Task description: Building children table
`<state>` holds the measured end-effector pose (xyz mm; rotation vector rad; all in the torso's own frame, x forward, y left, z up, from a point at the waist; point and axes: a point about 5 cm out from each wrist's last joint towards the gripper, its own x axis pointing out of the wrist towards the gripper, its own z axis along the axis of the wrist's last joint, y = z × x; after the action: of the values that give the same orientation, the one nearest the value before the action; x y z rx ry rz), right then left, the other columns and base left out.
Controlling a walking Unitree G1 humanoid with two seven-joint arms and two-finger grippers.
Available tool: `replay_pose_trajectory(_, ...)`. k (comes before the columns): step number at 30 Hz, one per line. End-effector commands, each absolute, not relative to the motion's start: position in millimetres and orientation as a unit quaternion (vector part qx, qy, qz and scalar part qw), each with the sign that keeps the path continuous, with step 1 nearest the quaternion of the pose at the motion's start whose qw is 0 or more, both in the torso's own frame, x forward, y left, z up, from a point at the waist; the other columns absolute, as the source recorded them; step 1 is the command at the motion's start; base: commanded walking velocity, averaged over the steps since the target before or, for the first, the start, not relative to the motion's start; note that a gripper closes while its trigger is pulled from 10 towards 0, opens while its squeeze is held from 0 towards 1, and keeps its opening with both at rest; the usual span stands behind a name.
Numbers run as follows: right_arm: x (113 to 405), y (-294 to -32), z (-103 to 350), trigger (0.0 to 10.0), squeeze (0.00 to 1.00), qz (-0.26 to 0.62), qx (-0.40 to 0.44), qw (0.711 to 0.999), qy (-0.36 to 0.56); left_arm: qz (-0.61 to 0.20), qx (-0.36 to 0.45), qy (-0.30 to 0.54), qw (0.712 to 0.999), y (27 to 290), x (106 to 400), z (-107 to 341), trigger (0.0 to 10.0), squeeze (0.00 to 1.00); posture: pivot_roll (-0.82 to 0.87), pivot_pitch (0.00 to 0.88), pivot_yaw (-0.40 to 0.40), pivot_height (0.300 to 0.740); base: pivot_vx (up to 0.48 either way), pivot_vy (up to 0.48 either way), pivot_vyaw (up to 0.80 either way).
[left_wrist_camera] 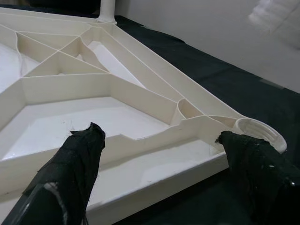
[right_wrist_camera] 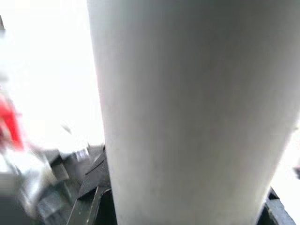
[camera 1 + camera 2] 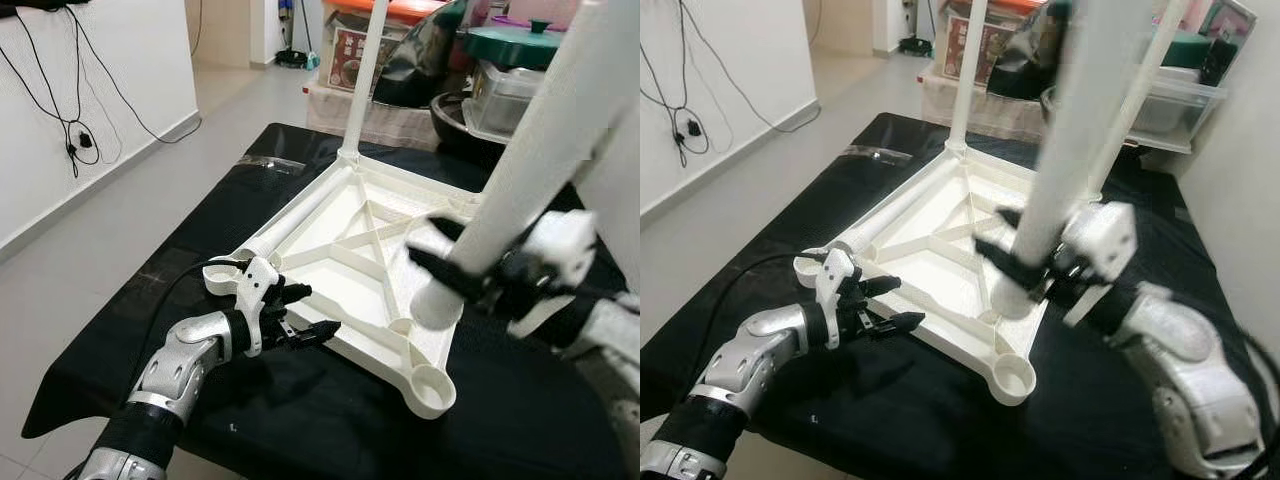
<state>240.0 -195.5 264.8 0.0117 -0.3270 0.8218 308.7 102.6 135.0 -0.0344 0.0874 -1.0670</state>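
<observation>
Leg held over the upturned top.
Right gripper point(image 3: 1025, 262) fingers clamp the leg point(image 3: 1080, 130), stiff, light, slick; left gripper point(image 3: 308, 312) fingers apart beside the top point(image 3: 370, 265).

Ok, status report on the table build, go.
Right claw shut on white plastic leg, above near sockets. Left claw open at upturned white plastic tabletop edge. Loose leg lies in tabletop.

Lived-in home, tiled floor point(image 3: 120, 210), stacked storage boxes point(image 3: 505, 95), dangling wall cables point(image 3: 70, 130)

White tabletop point(image 3: 360, 260), black cloth point(image 3: 300, 400)
</observation>
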Motion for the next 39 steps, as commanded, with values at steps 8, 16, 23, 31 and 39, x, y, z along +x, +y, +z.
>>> replay_pose_trajectory(8, 235, -178, 263, 0.0, 0.00, 0.453, 0.185, 0.858, -0.158, -0.541, -0.041, 0.033, 0.839, 107, 304, 148, 10.0, 0.00, 0.12, 0.000, -0.122, 0.740, 0.000, 0.000, 0.00)
replay_pose_trajectory(16, 231, -164, 255, 0.0, 0.00, 0.479, 0.230, 0.838, -0.127, -0.602, -0.054, 0.043, 0.795, 105, 289, 154, 10.0, 0.00, 0.13, 0.000, -0.121, 0.740, 0.000, 0.000, 0.00)
replay_pose_trajectory(23, 234, -160, 253, 0.0, 0.00, 0.485, 0.237, 0.833, -0.120, -0.669, -0.053, 0.049, 0.740, 95, 275, 161, 10.0, 0.00, 0.13, 0.000, -0.115, 0.740, 0.000, 0.000, 0.00)
replay_pose_trajectory(31, 235, -151, 248, 0.0, 0.00, 0.496, 0.241, 0.827, -0.107, -0.716, -0.049, 0.043, 0.695, 85, 270, 174, 10.0, 0.00, 0.13, 0.000, -0.110, 0.740, 0.000, 0.000, 0.00)
replay_pose_trajectory(39, 232, -141, 241, 0.0, 0.00, 0.509, 0.249, 0.819, -0.093, -0.709, -0.029, 0.036, 0.704, 83, 278, 177, 10.0, 0.00, 0.12, 0.000, -0.101, 0.740, 0.000, 0.000, 0.00)
